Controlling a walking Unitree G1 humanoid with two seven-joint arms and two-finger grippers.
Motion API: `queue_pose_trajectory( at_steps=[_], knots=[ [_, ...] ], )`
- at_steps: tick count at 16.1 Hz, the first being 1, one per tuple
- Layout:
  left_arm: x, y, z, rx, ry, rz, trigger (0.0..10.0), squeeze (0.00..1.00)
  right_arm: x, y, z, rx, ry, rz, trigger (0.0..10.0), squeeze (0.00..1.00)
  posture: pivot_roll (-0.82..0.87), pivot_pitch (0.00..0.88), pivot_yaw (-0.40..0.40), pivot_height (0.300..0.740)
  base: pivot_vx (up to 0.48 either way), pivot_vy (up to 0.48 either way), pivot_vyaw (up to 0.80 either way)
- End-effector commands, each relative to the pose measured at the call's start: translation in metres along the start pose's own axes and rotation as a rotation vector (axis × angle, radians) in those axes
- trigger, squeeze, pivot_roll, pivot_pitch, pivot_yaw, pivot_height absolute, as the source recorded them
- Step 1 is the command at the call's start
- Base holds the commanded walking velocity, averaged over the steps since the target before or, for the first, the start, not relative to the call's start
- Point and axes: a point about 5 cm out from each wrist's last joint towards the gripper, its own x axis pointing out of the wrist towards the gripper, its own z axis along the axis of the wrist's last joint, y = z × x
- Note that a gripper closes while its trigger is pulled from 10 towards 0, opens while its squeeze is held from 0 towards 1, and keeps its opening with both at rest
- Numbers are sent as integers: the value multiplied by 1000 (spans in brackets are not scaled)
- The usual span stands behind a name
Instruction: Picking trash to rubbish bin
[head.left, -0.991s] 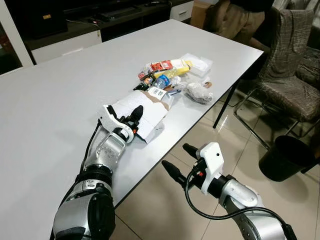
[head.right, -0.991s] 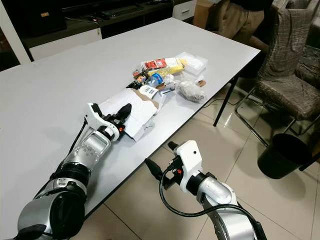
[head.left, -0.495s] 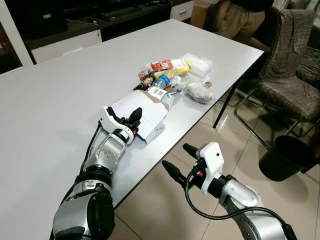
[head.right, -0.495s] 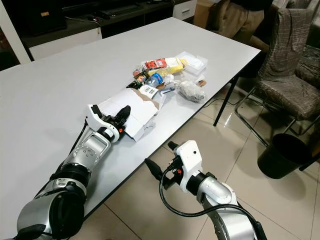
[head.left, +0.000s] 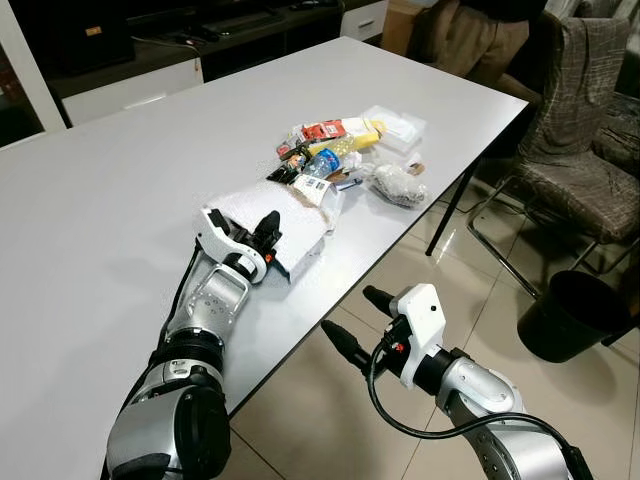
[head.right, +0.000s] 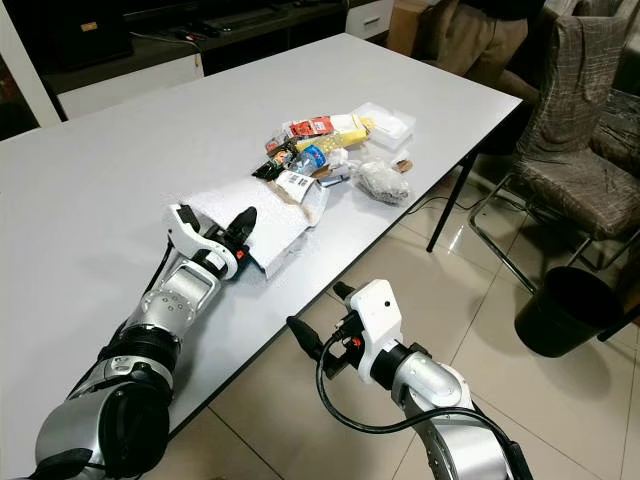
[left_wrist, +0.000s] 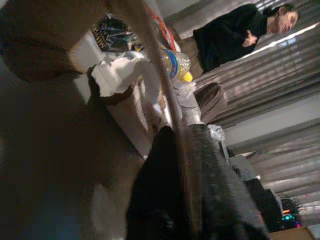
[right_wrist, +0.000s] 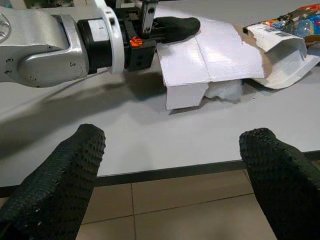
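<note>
The table (head.left: 120, 180) is white. The torn box (head.left: 290, 215) is white outside, brown inside. The bin (head.left: 570, 315) is black. The chair (head.left: 580, 110) has grey checks.

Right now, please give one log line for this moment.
left tool: shut on white box | right tool: open, beside table | bin: on floor

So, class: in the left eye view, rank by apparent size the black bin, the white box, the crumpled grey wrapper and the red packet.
1. White box, held by the left gripper.
2. Black bin, though it stands farther off on the floor.
3. Crumpled grey wrapper.
4. Red packet.
</note>
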Motion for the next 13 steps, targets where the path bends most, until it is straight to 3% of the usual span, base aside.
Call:
queue_pose_trajectory(
  at_steps=[1, 5, 10, 13],
  knots=[
    [-1, -1, 0, -16, -5, -15, 0, 0, 0, -1, 5, -15, -19, 5, 10000, 0, -139, 0, -50, 740, 0, 0, 0],
    [-5, -3, 2, -29, -19, -42, 0, 0, 2, 0, 6, -12, -27, 12, 10000, 0, -131, 0, -52, 740, 0, 0, 0],
    [-19, -1, 20, -19, -95, -40, 0, 0, 3, 2, 5, -6, -37, 20, 10000, 0, -121, 0, -49, 740, 0, 0, 0],
    [-28, -4, 34, 48, -155, -28, 0, 0, 5, 2, 8, -8, -53, 20, 10000, 0, -110, 0, -50, 740, 0, 0, 0]
  ],
)
